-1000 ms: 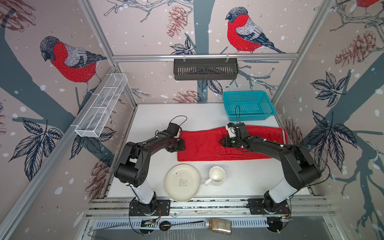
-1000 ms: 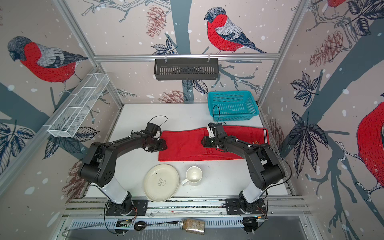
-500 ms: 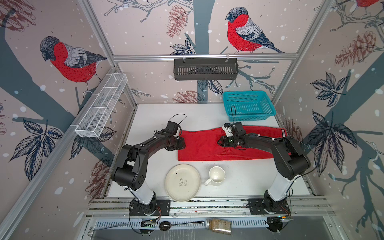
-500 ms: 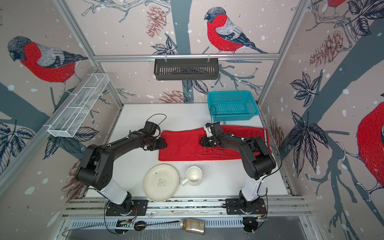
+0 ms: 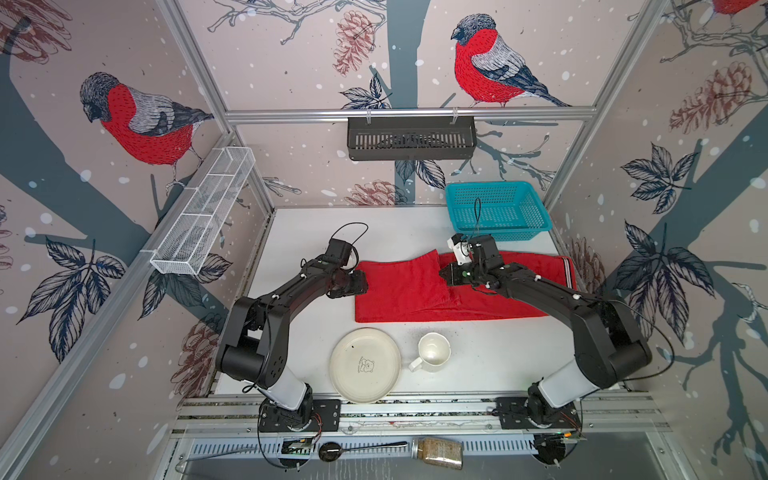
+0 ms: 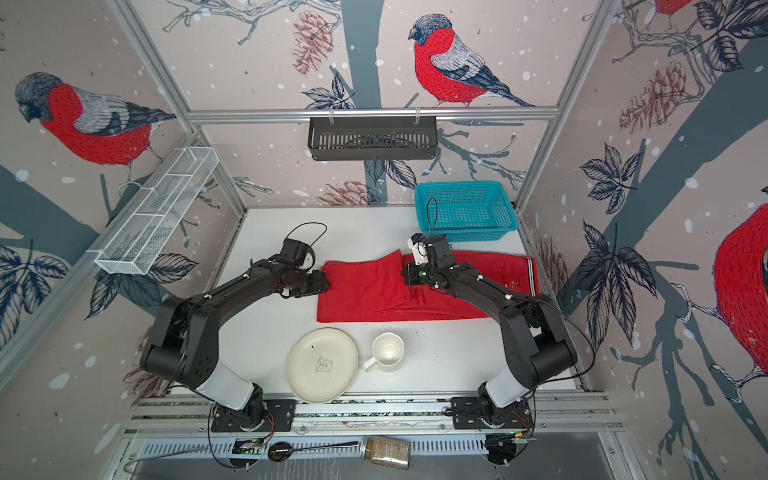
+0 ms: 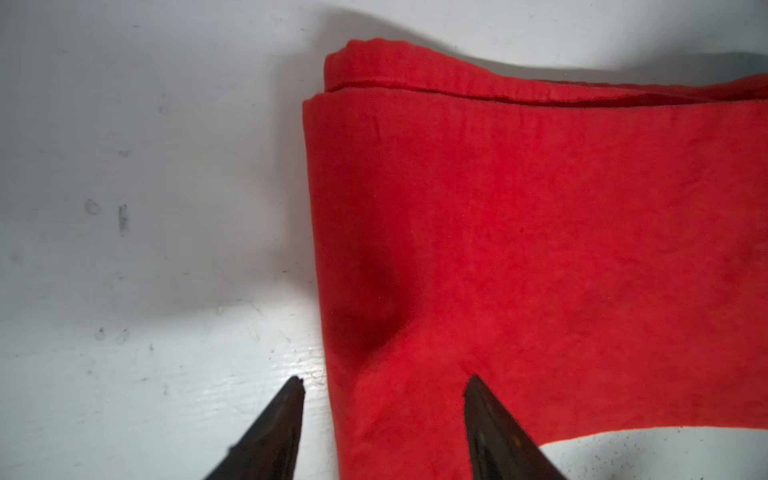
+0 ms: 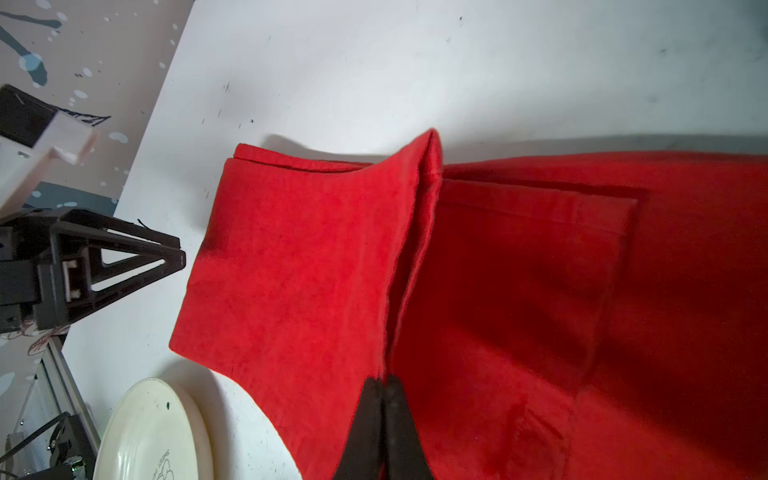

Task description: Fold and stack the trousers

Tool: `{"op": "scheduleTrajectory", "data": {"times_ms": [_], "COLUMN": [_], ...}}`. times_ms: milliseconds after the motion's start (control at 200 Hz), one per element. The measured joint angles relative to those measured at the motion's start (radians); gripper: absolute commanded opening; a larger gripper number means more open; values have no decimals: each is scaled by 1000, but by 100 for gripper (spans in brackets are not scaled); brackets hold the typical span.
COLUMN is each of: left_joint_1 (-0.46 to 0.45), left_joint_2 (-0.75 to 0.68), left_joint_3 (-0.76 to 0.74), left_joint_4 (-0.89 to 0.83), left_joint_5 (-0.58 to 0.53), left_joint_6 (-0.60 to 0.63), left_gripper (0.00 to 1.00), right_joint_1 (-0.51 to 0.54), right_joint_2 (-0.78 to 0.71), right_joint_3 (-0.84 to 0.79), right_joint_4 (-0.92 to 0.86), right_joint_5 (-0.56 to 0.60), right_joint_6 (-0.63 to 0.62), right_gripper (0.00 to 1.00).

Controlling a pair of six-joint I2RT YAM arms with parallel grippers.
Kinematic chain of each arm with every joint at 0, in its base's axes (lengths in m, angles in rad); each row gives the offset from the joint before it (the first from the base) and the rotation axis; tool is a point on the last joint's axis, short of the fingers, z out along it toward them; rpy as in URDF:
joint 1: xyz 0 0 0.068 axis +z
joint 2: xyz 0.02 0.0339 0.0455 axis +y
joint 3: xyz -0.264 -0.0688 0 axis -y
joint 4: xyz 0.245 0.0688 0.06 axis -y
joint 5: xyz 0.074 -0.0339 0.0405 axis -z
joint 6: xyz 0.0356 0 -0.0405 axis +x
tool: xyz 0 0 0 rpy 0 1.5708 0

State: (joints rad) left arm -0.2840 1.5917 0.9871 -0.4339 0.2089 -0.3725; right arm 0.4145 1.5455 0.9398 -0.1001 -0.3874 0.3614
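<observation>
Now right tool [image 8: 384,380] has just pinched shut on the turned-back hem of the red trousers [image 5: 415,291], centre frame on the tabletop [image 5: 311,232]; left tool [image 7: 384,379] apart, straddling their left fold, so the next fold looks ready.

Nearest me sits the plate [image 5: 365,365], the mug [image 5: 433,353] just right of it; behind them lie the trousers [image 5: 403,291], then the basket [image 5: 515,235].

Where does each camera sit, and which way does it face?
Top view: high in front, looking down at the trousers; both arms show.
Top view: alongside, same scene with plate.
Left wrist: behind the open left gripper, facing the trousers' folded end.
Right wrist: behind the right gripper, shut on the trousers.
All four share the trousers.
</observation>
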Motion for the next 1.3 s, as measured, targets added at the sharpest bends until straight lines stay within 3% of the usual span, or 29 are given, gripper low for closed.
{"op": "scheduleTrajectory", "data": {"times_ms": [195,400,655,911,1151,1301], "left_joint_1": [1,1,1,1,1,1], "left_joint_2": [17,31,64,101,132,150], "left_joint_3": [1,0,-8,-13,-25,-17], "left_joint_4": [0,2,13,42,76,86], "left_joint_5": [10,27,63,87,116,129], "left_joint_6": [5,6,6,6,5,4], "left_gripper": [62,62,60,57,44,28], "right_joint_1": [-67,-89,-73,-73,-75,-75], "right_joint_2": [-25,63,135,103,172,185], "right_joint_3": [-39,-54,-57,-46,-46,-64], "right_joint_4": [-53,-52,-7,7,47,53], "right_joint_5": [33,67,70,71,85,105], "right_joint_6": [-11,-46,-46,-47,-51,-51], "right_gripper": [4,6,8,10,11,14]}}
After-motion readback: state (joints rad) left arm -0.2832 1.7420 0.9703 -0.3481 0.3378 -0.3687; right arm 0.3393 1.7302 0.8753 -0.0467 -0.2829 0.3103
